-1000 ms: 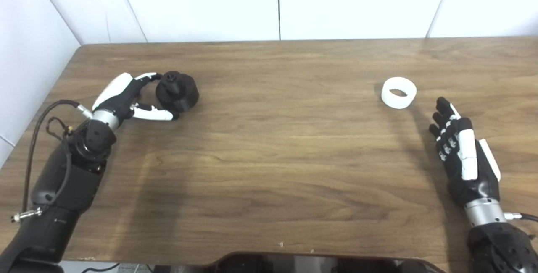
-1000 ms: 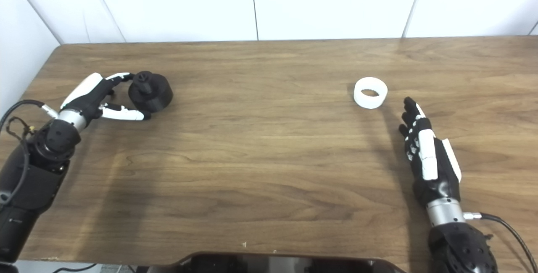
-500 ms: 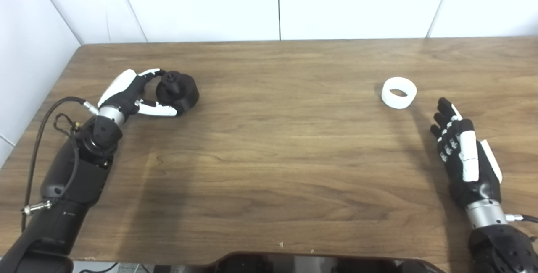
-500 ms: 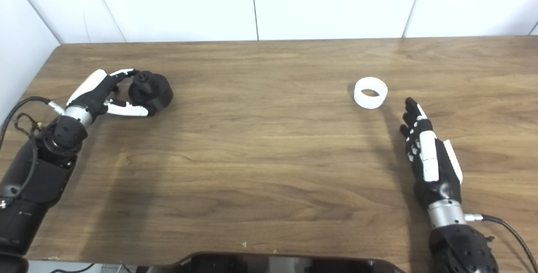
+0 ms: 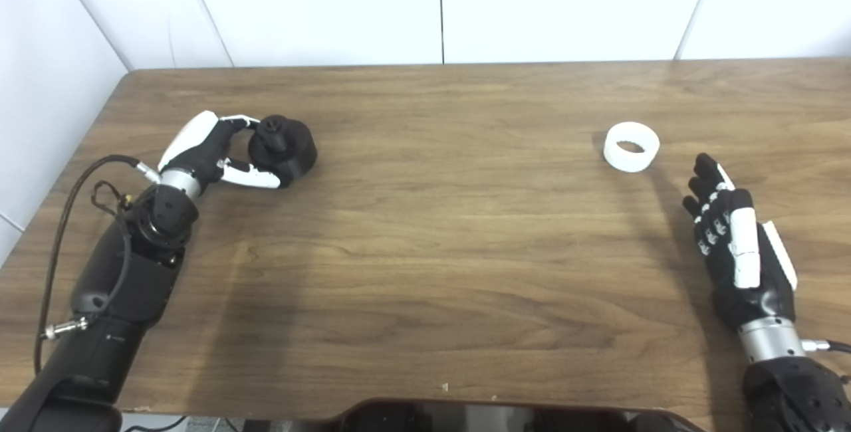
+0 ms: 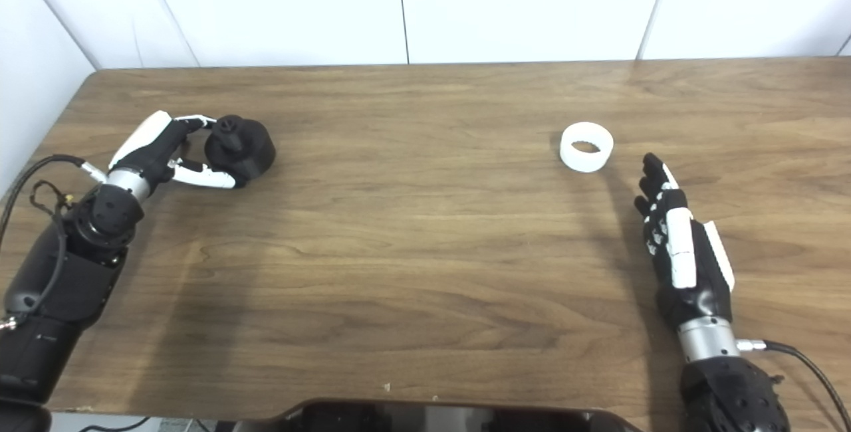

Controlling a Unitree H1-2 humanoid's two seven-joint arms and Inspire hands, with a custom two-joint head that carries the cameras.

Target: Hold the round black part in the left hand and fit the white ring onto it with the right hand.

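1. The round black part (image 5: 284, 147) sits on the wooden bench (image 5: 425, 246), far over on the left side and toward the back. It is a squat cylinder with a small knob standing up from its top.
2. The left hand (image 5: 211, 151) lies just beside the part on its left. A finger curves around the far side of the part, and the thumb reaches along the near side of the part at bench level.
3. The fingers are partly curled around the part with a clear gap inside the curl. Whether the fingertips actually press on the part cannot be told from either view, and the part rests on the bench, not lifted.
4. The left forearm runs down to the lower left corner, with a black cable looping beside the wrist.
5. The white ring (image 5: 631, 146) lies flat on the bench on the right side, its hole facing up, well apart from the black part.
6. The right hand (image 5: 738, 249) is near the ring, just below and to the right of it, but not touching it. Its fingers are stretched out straight and close together, pointing toward the back of the bench, and it holds nothing.
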